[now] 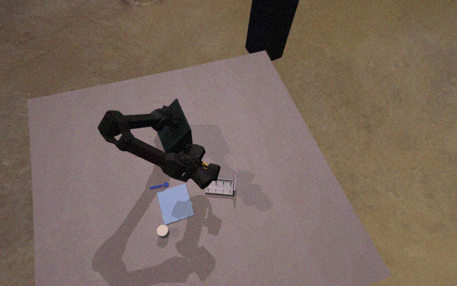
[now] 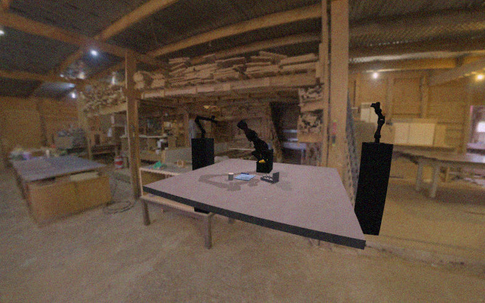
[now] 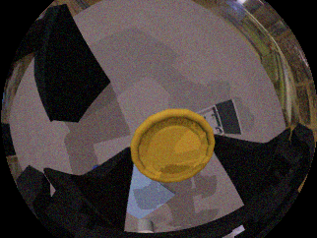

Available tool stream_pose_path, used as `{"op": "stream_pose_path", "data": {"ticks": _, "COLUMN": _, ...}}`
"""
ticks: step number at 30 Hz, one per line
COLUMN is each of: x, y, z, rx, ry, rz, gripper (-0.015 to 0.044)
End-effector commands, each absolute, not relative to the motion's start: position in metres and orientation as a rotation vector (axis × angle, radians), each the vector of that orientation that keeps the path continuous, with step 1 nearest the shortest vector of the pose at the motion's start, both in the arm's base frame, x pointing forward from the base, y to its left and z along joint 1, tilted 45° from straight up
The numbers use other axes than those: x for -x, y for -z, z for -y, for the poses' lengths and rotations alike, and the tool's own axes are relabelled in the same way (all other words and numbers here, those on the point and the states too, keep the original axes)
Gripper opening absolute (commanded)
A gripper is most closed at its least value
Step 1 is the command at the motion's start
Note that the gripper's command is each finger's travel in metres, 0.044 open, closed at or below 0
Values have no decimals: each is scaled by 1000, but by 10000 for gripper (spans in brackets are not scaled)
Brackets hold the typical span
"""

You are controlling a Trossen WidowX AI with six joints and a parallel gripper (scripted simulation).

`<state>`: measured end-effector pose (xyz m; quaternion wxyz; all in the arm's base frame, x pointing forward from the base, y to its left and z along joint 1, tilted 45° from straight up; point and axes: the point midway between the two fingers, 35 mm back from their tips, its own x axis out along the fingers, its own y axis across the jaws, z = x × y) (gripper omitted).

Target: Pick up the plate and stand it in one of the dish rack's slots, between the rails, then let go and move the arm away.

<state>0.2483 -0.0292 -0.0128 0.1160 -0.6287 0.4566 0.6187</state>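
Observation:
The yellow round plate [image 3: 172, 145] [image 1: 204, 164] [image 2: 262, 161] is between the fingers of my gripper [image 3: 172, 146], which is shut on it. The wrist view shows the plate's round face; in the top view the arm hides most of it. The plate is in the air, well above the table. The dish rack [image 1: 219, 194] [image 2: 275, 176] [image 3: 227, 117] stands on the table, with several small pegs and one tall end panel. In the top view my gripper is just up and left of the rack, and the arm's dark end covers the rack's upper left corner.
A light blue square mat [image 1: 168, 202] [image 2: 244, 177] [image 3: 143, 177] lies left of the rack in the top view. A blue utensil [image 1: 157, 186] lies above it, and a pale cylinder [image 1: 162, 230] [image 2: 230, 176] [image 3: 145, 225] stands below it. The arm's dark base block [image 1: 172, 136] [image 3: 71, 74] is behind.

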Motion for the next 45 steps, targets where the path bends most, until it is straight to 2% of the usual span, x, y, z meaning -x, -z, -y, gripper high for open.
{"op": "stream_pose_path", "data": {"ticks": 1, "x": -243, "y": 25, "z": 34, "rx": 1735, "ry": -1798, "rz": -1287, "gripper": 0}}
{"op": "stream_pose_path", "data": {"ticks": 23, "x": -237, "y": 67, "z": 53, "rx": 1315, "ry": -1578, "rz": -1001, "gripper": 0}}
{"op": "stream_pose_path", "data": {"ticks": 45, "x": -241, "y": 79, "z": 79, "rx": 1079, "ry": -1228, "rz": -689, "gripper": 0}}
